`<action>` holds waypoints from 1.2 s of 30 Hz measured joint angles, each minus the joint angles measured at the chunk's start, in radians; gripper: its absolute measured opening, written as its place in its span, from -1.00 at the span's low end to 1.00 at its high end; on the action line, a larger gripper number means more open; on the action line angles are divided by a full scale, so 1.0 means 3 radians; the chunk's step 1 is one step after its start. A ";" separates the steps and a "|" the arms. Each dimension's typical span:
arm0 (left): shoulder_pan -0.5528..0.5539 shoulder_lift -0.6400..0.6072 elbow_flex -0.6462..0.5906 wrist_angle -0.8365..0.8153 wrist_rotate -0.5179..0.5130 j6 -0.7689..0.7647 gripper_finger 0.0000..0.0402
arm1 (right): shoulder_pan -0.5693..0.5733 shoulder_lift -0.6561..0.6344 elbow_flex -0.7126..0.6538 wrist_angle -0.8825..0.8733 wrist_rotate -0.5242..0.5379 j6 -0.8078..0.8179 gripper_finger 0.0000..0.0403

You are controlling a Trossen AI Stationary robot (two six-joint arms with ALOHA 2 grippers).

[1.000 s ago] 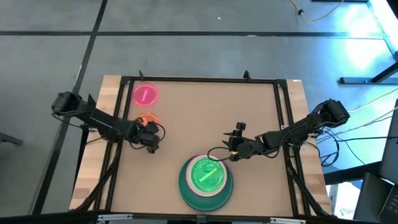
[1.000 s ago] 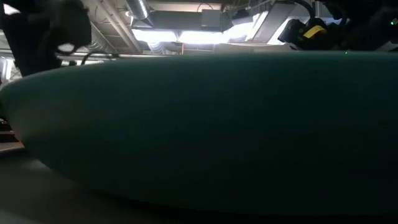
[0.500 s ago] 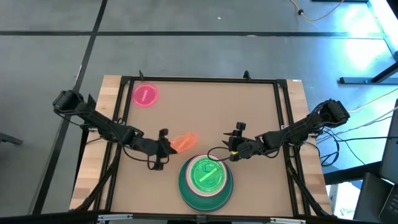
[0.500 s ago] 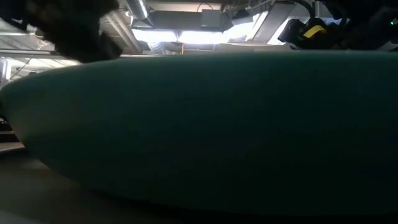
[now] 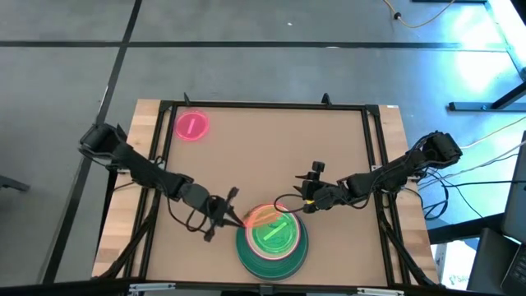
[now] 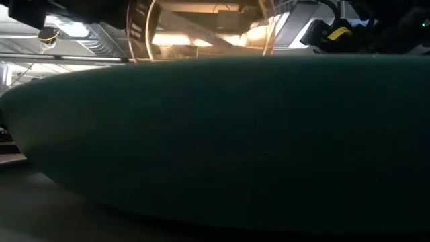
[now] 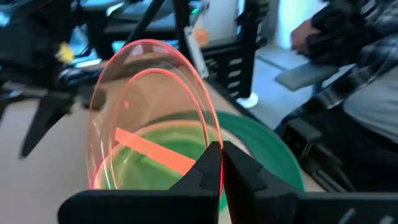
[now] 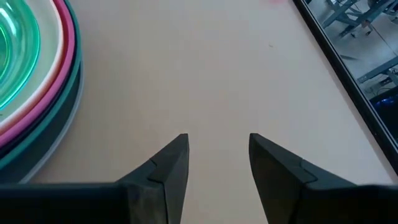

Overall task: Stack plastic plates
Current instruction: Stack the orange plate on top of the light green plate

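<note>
A stack of plastic plates (image 5: 272,240) sits at the table's near edge, with a large teal plate (image 6: 215,134) at the bottom and a translucent green one (image 7: 186,146) on top. My left gripper (image 5: 234,216) is shut on a small translucent orange plate (image 5: 261,218) over the stack's left part. My right gripper (image 5: 306,205) waits open just right of the stack, low over the table. A small pink plate (image 5: 191,126) lies flat at the far left corner. My left gripper pinches the orange plate's rim (image 7: 210,144) between its two fingers, coming level from the table's left. The plate is lifted clear, tipped up nearly on edge above the green plate, and its upper rim (image 6: 201,27) shows over the teal plate in the low view.
The table's black frame rail (image 5: 263,105) runs around the brown board. Bare board lies between the pink plate and the stack. In the right wrist view the stack's pink and teal rims (image 8: 59,93) lie beside my open fingers. A person's plaid sleeve (image 7: 357,59) shows beyond the table.
My left gripper has carried the orange plate from the table's left side toward the right and the near edge, lifted clear of the board, until it is over the stack. The plate has tipped up onto its edge on the way. The right arm has kept still.
</note>
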 joint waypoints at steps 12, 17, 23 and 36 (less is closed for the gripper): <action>-0.0001 0.0509 0.0230 0.0404 0.0103 0.0036 -0.98 | 0.0000 0.0000 0.0000 -0.0001 -0.0001 0.0000 -0.20; 0.0007 0.0810 0.0431 0.0393 0.0103 0.0035 -0.98 | 0.0000 0.0000 0.0000 -0.0002 -0.0001 0.0000 -0.20; 0.0010 0.0958 0.0510 0.0366 0.0100 0.0026 -0.98 | 0.0000 0.0000 0.0000 -0.0009 -0.0001 0.0000 -0.20; 0.0038 0.0955 0.0511 0.0293 0.0099 -0.0059 -0.92 | 0.0000 0.0000 0.0000 -0.0028 -0.0001 0.0000 -0.20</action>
